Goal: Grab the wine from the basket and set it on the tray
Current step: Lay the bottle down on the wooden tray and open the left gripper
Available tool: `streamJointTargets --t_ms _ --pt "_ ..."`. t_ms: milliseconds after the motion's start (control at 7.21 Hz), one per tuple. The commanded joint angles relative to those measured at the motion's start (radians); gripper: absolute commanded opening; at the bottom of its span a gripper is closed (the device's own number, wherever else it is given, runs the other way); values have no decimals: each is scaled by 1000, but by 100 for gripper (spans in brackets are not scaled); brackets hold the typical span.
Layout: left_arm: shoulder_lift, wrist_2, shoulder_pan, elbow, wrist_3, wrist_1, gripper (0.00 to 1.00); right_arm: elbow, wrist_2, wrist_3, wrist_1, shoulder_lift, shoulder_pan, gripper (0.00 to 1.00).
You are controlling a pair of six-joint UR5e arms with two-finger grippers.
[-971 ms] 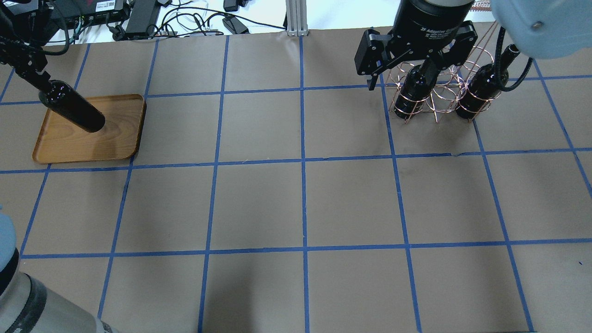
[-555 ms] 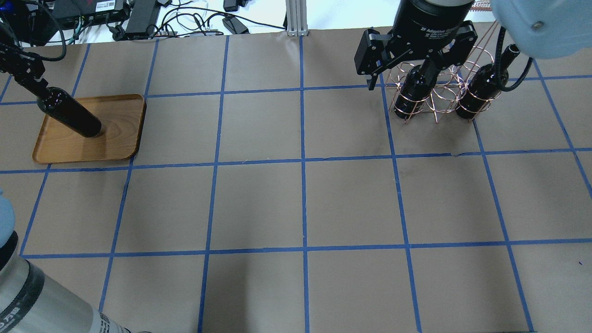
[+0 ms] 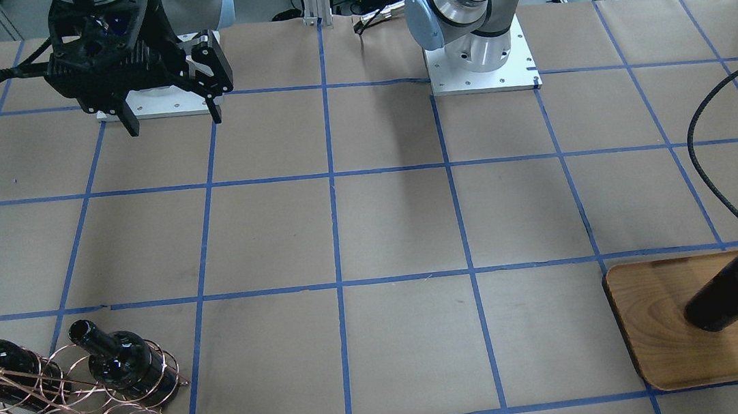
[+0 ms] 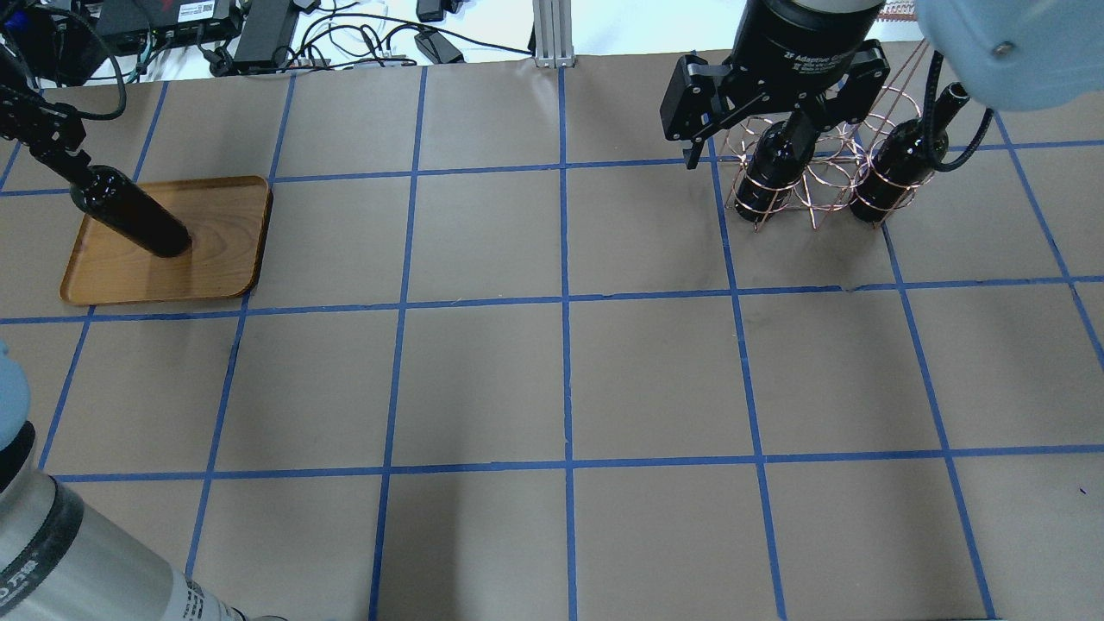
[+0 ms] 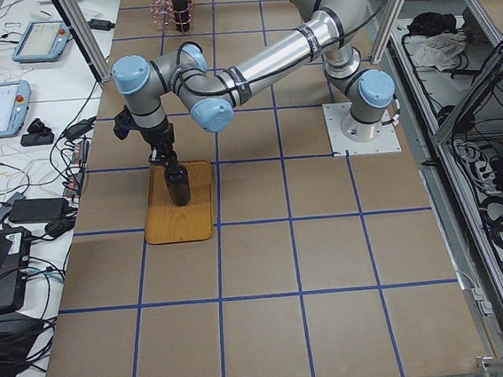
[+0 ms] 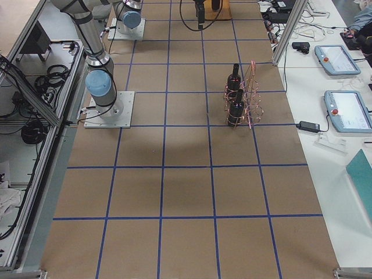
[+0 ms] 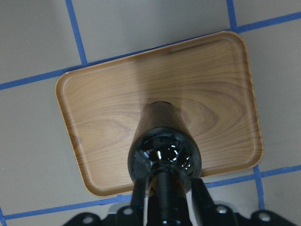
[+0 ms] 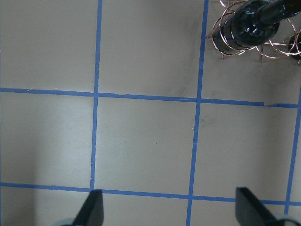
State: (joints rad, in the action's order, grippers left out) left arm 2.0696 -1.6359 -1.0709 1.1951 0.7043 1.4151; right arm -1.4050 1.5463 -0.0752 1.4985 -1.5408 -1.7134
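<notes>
My left gripper (image 4: 56, 155) is shut on the neck of a black wine bottle (image 4: 129, 220). The bottle stands upright with its base at the wooden tray (image 4: 216, 267) at the far left. The left wrist view looks down on the bottle (image 7: 164, 146) over the tray (image 7: 94, 103). The front view shows the bottle (image 3: 734, 292) on the tray (image 3: 666, 354). The copper wire basket (image 4: 819, 185) at the far right holds two more bottles (image 4: 772, 168) (image 4: 897, 168). My right gripper (image 4: 750, 142) is open and empty, high above the table near the basket.
Brown paper with a blue tape grid covers the table (image 4: 561, 379). Cables and power boxes (image 4: 259, 34) lie beyond the far edge. The basket (image 8: 277, 44) shows at the top right corner of the right wrist view.
My left gripper has lowered the bottle onto the tray and stood it more upright. The right arm has not moved.
</notes>
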Motion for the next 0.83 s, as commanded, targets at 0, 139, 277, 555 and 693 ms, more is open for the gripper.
streamJointTargets --t_ms 0,139,277,555,693 --pt "-32 16 -1 3 -8 7 100 0 0 0 0 -1 0 100" --pt "-78 22 -20 3 -11 62 100 0 0 0 -1 1 0 100" --pt "-141 24 -32 9 -32 127 100 0 0 0 -1 1 0 100" --pt "-277 24 -165 46 -215 205 100 0 0 -2 -1 1 0 100" --pt "-345 30 -220 101 -391 212 100 0 0 -2 -1 1 0 100"
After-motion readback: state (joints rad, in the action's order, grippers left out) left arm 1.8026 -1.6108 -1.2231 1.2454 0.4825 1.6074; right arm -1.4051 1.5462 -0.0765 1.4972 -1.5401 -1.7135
